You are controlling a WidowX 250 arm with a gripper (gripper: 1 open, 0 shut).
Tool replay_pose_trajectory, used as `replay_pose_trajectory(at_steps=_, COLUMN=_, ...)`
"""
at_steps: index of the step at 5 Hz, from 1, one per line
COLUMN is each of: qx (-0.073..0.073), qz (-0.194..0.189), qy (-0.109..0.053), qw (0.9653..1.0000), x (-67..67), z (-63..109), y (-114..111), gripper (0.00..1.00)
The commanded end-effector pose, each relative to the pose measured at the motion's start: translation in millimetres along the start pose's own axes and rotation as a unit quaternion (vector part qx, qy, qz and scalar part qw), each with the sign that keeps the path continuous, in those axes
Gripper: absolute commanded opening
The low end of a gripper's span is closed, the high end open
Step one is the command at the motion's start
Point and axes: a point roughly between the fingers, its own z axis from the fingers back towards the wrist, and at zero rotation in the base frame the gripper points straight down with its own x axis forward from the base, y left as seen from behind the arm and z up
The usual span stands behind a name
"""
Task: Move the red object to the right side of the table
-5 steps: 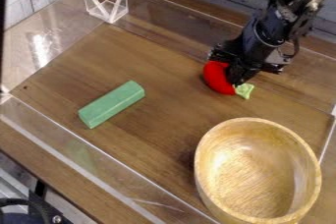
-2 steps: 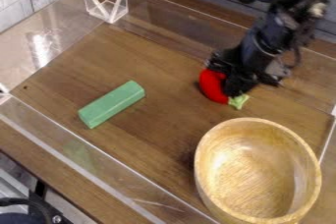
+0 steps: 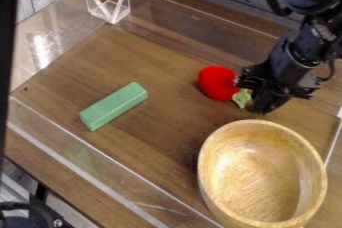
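Note:
The red object (image 3: pixel 215 80), a small round toy fruit, lies on the table (image 3: pixel 160 62) right of centre. Its light-green leafy stem (image 3: pixel 241 97) points toward the bowl. My black gripper (image 3: pixel 259 88) comes down steeply just right of the fruit, with its fingertips at the leafy stem. The fruit's red body is fully in view and no finger covers it. The dark, blurred fingers do not show whether they are parted, or whether they touch the stem.
A large round wooden bowl (image 3: pixel 262 179) sits at the front right, close below the gripper. A green rectangular block (image 3: pixel 112 105) lies left of centre. Low clear acrylic walls (image 3: pixel 80 147) edge the table, and a clear stand (image 3: pixel 107 5) is at the back left.
My gripper has moved right, off the top of the red fruit, which it covered before. The fruit has stayed nearly where it was and is now fully exposed.

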Motion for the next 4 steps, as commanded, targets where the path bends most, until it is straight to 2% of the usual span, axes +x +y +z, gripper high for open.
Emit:
replay_pose_trajectory(at_steps=1, qx=-0.039, qz=0.000, qy=-0.018, qw=0.9991, x=12.3, z=8.4, y=-2.3, gripper=0.00)
replay_pose_trajectory(at_steps=2, qx=-0.051, qz=-0.009, qy=-0.019, qw=0.9985, x=14.8, z=4.8, y=0.6, gripper=0.00)
replay_pose_trajectory(at_steps=4, qx=-0.069, qz=0.014, qy=-0.018, qw=0.9974, x=10.7, z=15.7, y=11.7, gripper=0.00)
